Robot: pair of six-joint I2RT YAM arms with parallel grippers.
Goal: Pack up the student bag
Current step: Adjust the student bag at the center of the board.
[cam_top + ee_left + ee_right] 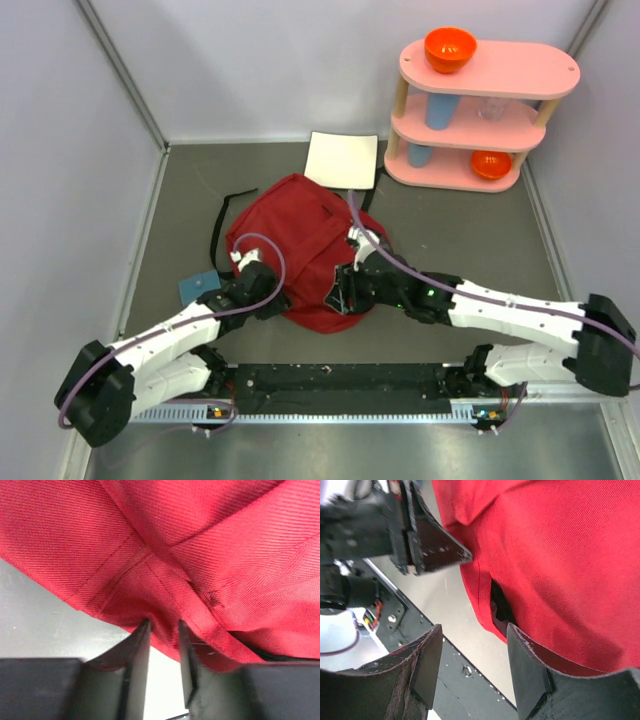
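The student bag [300, 240], a dark red backpack with black straps, lies flat in the middle of the table. My left gripper [266, 300] is at its near left edge. In the left wrist view the jaws [164, 625] stand nearly together, with the bag's red hem [165, 635] pinched between the tips. My right gripper [342, 293] is at the bag's near right edge. It is open [474, 630], and its right finger [530, 675] touches the bag [560, 570] below a dark slit opening [501, 605]. The left gripper's finger [437, 545] shows there too.
A white flat notebook [342, 160] lies behind the bag. A small blue flat item [198, 285] lies left of it, beside a black strap [222, 215]. A pink three-tier shelf [487, 110] with orange bowls and blue cups stands at the back right. A black rail [340, 380] runs along the near edge.
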